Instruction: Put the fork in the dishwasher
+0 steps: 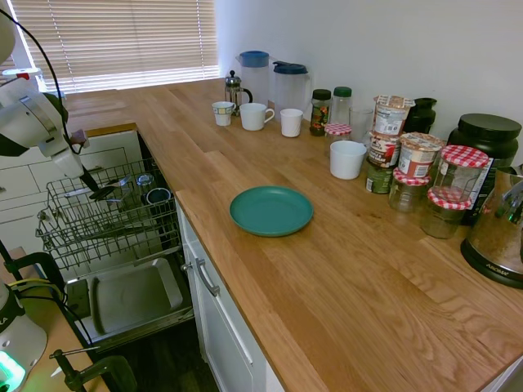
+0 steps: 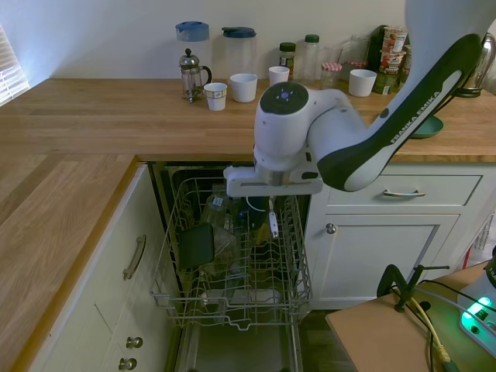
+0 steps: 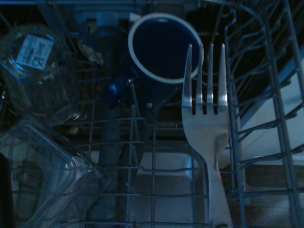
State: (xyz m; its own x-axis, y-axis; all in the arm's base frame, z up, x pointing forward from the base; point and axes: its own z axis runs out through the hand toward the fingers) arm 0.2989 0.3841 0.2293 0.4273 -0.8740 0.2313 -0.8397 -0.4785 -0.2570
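The fork hangs tines down from my gripper, which is shut on its pale handle. It hovers above the grey wire rack of the open dishwasher, over the rack's back right part. In the wrist view the fork points its silver tines toward a blue mug lying in the rack. From the first exterior view my gripper reaches into the pulled-out rack; the fork is hard to make out there.
The rack holds the blue mug, a clear jar, a clear plastic container and a dark square item. White drawers flank the opening. On the wooden counter are a teal plate, mugs and jars.
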